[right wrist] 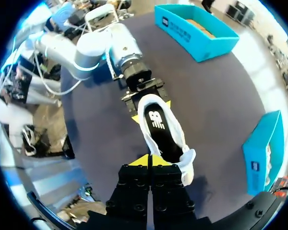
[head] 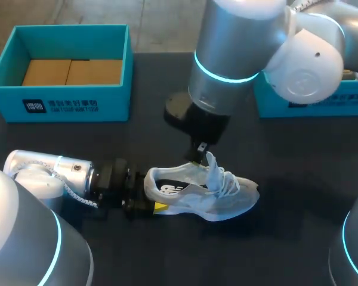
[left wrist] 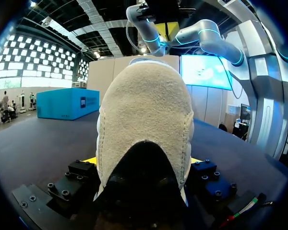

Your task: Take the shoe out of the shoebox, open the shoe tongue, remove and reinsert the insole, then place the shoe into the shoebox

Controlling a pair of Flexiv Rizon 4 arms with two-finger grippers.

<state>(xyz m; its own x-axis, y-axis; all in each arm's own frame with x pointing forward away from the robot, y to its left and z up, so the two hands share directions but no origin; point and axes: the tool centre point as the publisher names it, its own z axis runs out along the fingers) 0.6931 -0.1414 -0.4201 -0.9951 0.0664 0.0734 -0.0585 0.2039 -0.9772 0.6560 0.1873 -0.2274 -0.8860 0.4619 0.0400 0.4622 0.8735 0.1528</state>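
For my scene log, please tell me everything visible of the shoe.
The shoe is a pale grey-white sneaker, suede-like at the heel, with white laces and a dark insole inside. It stands upright on its sole on the dark table. The left gripper clamps its heel from both sides; the right gripper, tips closed, is well above the shoe.

one white shoe (head: 227,199), seemingly two teal boxes (head: 65,106) (head: 322,106), two robot arms (head: 48,170) (head: 227,53)

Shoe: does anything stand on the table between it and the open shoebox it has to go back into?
Nothing visible does: bare table lies between the shoe and the shoebox. The left gripper is shut on its heel; the right gripper is well above the shoe.
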